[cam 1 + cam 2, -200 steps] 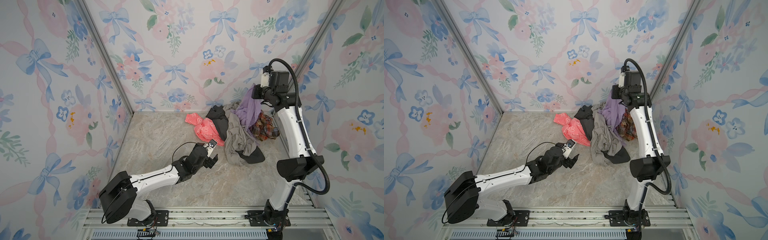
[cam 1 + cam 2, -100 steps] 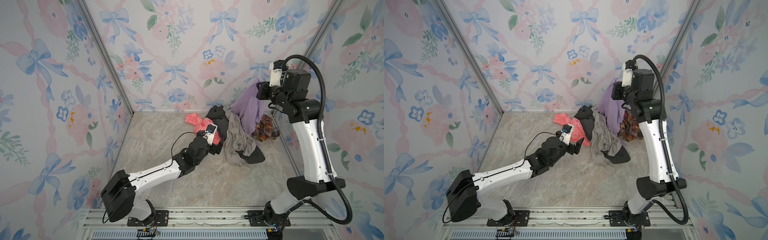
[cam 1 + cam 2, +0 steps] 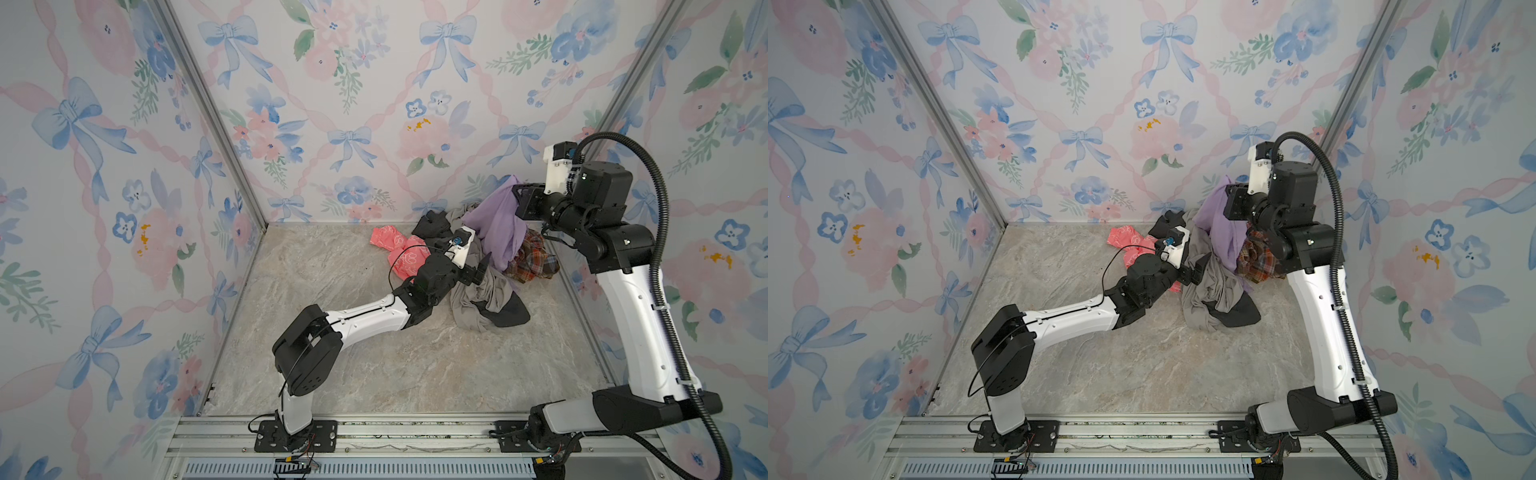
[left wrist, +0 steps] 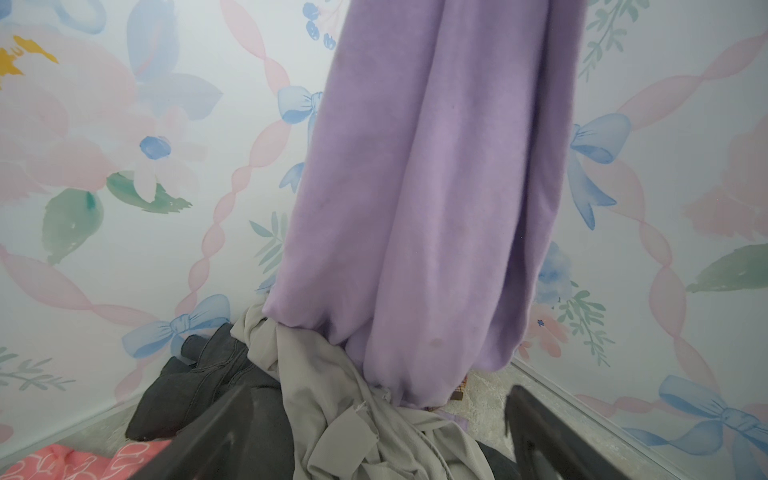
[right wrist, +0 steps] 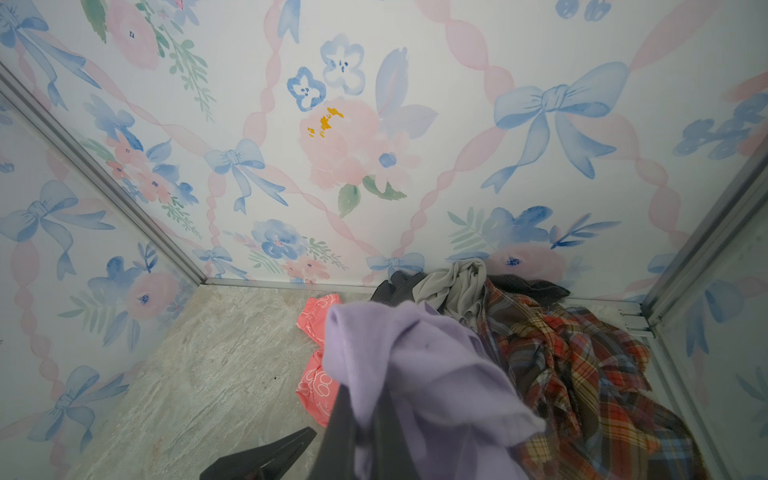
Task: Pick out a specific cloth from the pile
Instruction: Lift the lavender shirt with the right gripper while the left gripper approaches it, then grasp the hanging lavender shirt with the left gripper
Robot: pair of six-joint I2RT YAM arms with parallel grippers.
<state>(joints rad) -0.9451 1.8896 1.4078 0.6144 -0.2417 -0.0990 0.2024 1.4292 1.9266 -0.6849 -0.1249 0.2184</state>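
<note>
Farthest left on the floor (image 3: 415, 374) lies a coral-pink cloth (image 3: 397, 249) with white print, at the edge of the pile (image 3: 469, 307) in the back right corner. Next to it is a black garment (image 3: 432, 226). Then comes my left gripper (image 3: 478, 270), low over the pile. Its jaws stand wide apart with nothing between them, and in the left wrist view a beige-grey garment (image 4: 332, 399) shows beyond the two dark fingers (image 4: 540, 432). Just to the right hangs the lavender cloth (image 3: 494, 224), lifted by its top end above the pile while its bottom end touches the beige-grey garment. My right gripper (image 3: 520, 198) is closed tight on that top end, up near the back wall (image 3: 374, 104). Below it, farthest right, lies a red-orange plaid shirt (image 3: 534, 262).
</note>
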